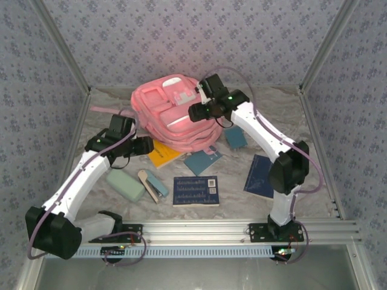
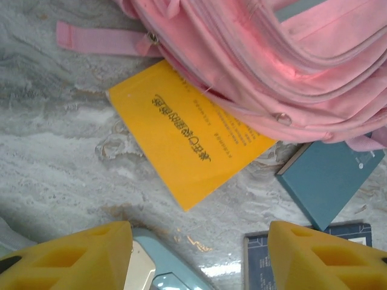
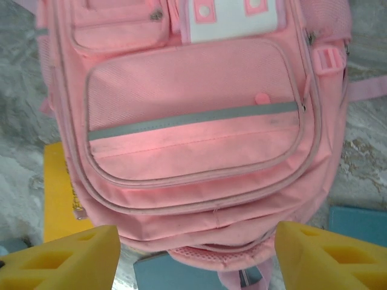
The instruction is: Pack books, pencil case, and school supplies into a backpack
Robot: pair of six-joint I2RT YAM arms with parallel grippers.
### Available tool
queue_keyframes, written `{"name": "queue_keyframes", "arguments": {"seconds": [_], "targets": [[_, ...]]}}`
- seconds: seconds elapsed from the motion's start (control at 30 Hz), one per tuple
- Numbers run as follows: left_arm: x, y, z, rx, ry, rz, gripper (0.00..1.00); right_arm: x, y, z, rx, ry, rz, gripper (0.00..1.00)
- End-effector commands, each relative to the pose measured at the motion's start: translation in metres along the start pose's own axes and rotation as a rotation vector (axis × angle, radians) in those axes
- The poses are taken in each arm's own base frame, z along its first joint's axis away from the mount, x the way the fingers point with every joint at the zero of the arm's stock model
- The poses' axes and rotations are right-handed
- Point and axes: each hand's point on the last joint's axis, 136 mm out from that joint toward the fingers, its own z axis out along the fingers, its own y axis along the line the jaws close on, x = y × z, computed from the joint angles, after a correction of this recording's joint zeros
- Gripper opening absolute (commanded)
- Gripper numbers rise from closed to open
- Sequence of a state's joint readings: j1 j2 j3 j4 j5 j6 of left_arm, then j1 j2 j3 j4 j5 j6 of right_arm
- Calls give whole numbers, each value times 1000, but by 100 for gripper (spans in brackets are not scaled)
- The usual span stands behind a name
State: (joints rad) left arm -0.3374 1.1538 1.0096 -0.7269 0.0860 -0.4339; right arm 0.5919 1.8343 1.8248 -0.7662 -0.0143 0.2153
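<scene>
Yellow fingers (image 2: 66, 257) of the left gripper (image 2: 199, 257) sit at the bottom corners of its wrist view, spread wide with nothing between them. It hovers above the marble-patterned table (image 2: 54, 157). At 12 o'clock from the jaws lies the yellow-orange book (image 2: 187, 133), its far edge tucked under the pink backpack (image 2: 272, 60). A teal book (image 2: 329, 178) lies at 3 o'clock, also partly under the bag's edge. A pink strap (image 2: 100, 39) trails off at 10 o'clock.

The right gripper (image 3: 196, 257) is likewise spread and empty, hanging over the backpack's front pockets, whose zips look shut.

Seen from above, with 12 o'clock at the far wall, the backpack lies flat at 12 o'clock, front face up. Nothing appears packed yet: every item in sight lies loose on the table.
- **8 o'clock:** the pencil case (image 1: 125, 185), with a beige and light-blue stapler (image 1: 158, 188) just beside it.
- **6 o'clock:** one navy book (image 1: 195, 191).
- **4 o'clock:** a second navy book (image 1: 261, 176).
- **2 o'clock:** a second teal book (image 1: 236, 138), near the right arm.

The bag probably needs opening first; I cannot tell whether its main compartment is unzipped. The two books caught under it look awkward to lift.
</scene>
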Motion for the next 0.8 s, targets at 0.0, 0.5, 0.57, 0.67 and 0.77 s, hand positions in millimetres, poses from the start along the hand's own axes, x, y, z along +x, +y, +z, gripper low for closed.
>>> {"name": "queue_keyframes", "arguments": {"seconds": [0.0, 0.5, 0.57, 0.67, 0.77], "targets": [[2, -10, -4, 56, 17, 32, 61, 3, -3, -6, -66, -46, 64, 71], [-81, -88, 66, 173, 121, 237, 64, 63, -14, -24, -338, -171, 355, 87], [-94, -103, 84, 229, 140, 284, 64, 74, -12, -27, -347, -139, 352, 86], [-113, -111, 104, 233, 153, 307, 64, 91, 0, -33, -367, -89, 274, 84], [-120, -113, 105, 232, 161, 301, 63, 121, 31, -34, -341, -6, 84, 85]]}}
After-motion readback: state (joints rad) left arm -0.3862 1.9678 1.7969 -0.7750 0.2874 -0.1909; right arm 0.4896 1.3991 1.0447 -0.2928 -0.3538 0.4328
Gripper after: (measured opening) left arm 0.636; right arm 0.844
